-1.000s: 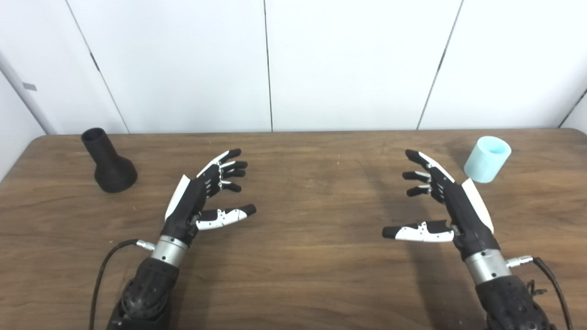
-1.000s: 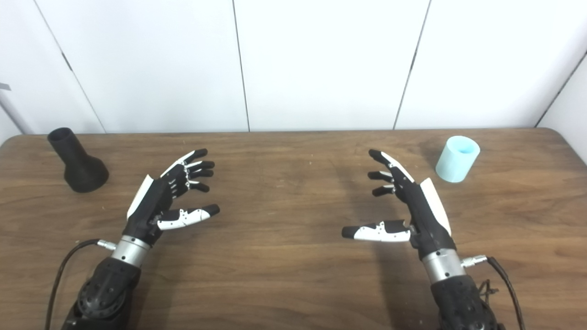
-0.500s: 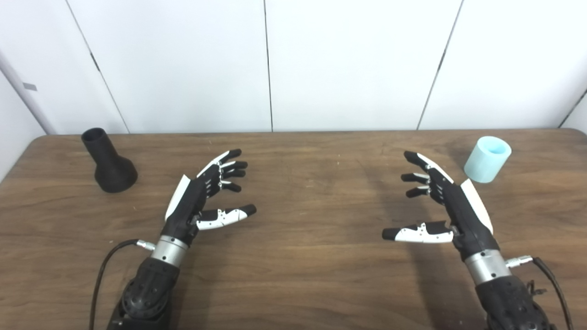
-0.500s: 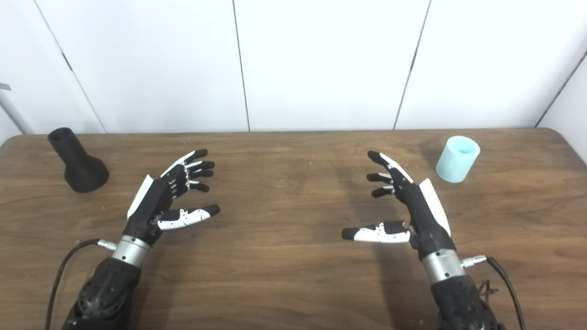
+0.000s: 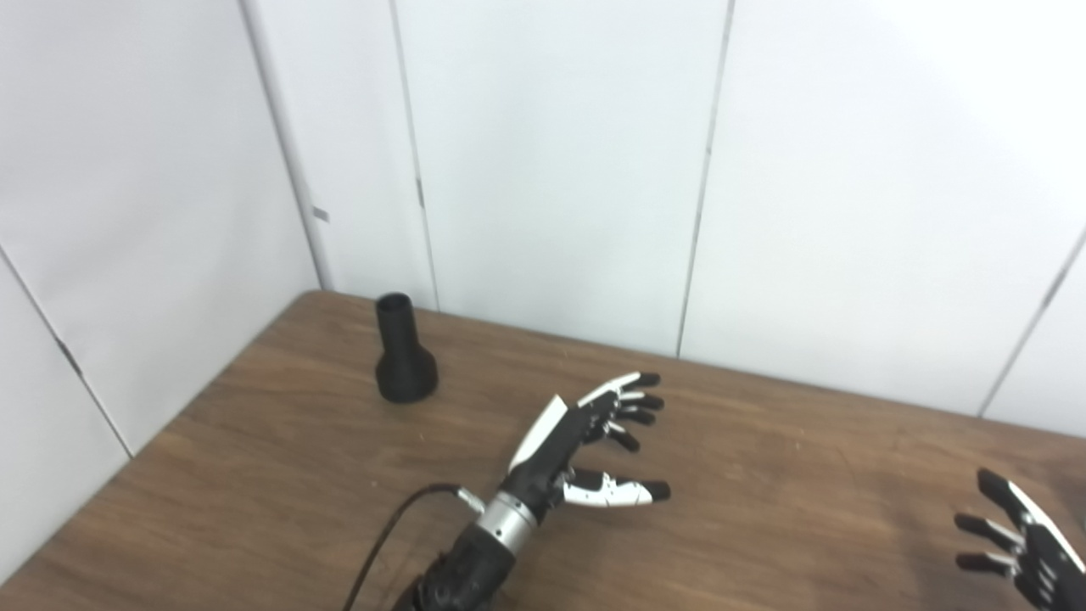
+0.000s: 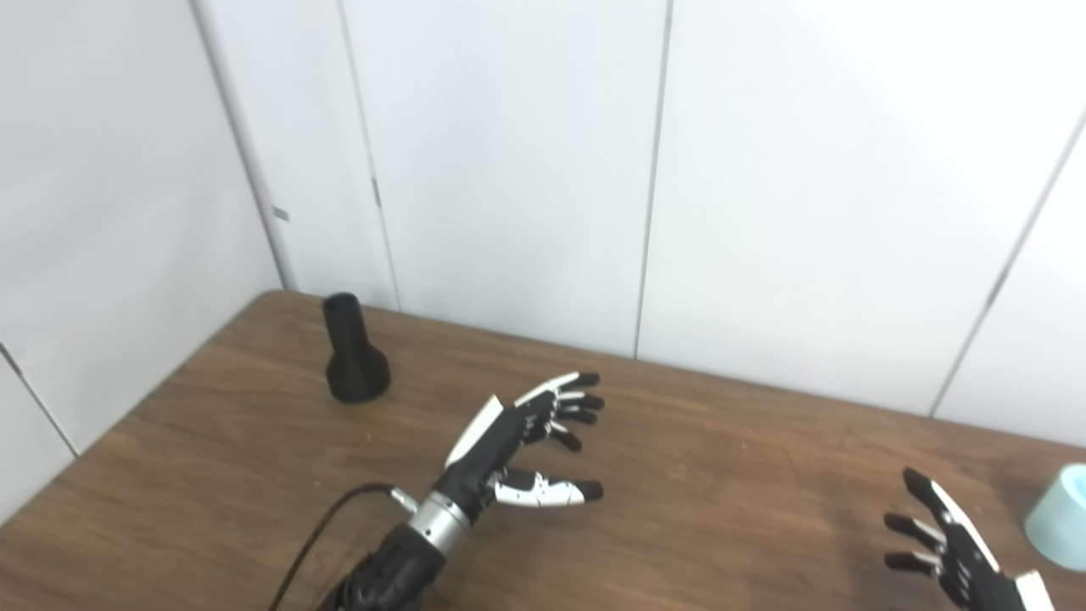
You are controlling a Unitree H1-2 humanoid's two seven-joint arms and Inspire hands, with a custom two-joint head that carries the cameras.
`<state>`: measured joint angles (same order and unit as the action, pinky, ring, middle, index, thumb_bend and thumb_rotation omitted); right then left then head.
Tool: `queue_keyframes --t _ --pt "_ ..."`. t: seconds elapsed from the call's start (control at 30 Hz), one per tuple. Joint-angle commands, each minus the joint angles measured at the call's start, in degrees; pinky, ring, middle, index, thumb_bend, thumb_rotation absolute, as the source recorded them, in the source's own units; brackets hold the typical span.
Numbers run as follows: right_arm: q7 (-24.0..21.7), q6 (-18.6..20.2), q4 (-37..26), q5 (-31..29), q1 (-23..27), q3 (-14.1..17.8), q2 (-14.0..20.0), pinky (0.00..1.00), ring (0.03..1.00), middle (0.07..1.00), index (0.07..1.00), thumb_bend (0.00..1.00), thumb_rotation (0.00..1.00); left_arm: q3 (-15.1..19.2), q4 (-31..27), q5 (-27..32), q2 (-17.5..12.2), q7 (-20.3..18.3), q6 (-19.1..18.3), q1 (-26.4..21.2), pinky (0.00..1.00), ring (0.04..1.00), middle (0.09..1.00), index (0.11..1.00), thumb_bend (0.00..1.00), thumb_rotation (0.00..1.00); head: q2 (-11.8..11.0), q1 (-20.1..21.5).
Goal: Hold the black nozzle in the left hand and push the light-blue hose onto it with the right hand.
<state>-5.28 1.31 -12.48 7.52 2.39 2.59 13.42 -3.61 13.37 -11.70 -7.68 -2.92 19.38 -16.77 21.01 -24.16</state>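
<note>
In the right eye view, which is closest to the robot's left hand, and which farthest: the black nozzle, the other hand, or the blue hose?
1. black nozzle, standing upright behind and left of the left hand.
2. right hand, far right.
3. light-blue hose, at the right edge.

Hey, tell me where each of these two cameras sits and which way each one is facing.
Left eye view: on the head, looking down-left at the brown wooden table and black flared nozzle; open left hand whole, right hand cut off.
Right eye view: beside it, same aim; adds the light-blue hose piece at the edge.
Shared: nozzle, table, white wall panels, both hands.
</note>
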Motion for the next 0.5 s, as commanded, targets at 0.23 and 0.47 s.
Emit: queue_keyframes --t 0.23,0.47 --pt "0.03 -1.95 -1.69 -0.90 1.57 0.82 1.37 0.65 0.820 0.946 0.925 0.76 0.00 -1.40 4.11 -1.29 1.27 3.25 3.21 0.72 0.55 0.728 0.785 0.811 0.73 0.13 0.00 -0.47" --pt "0.27 -3.50 -0.36 -0.26 2.03 0.88 1.92 0.64 0.815 0.944 0.923 0.75 0.00 0.47 0.22 -0.97 -0.03 4.27 1.77 0.59 0.54 0.716 0.773 0.814 0.74 0.13 -0.50 -1.70"
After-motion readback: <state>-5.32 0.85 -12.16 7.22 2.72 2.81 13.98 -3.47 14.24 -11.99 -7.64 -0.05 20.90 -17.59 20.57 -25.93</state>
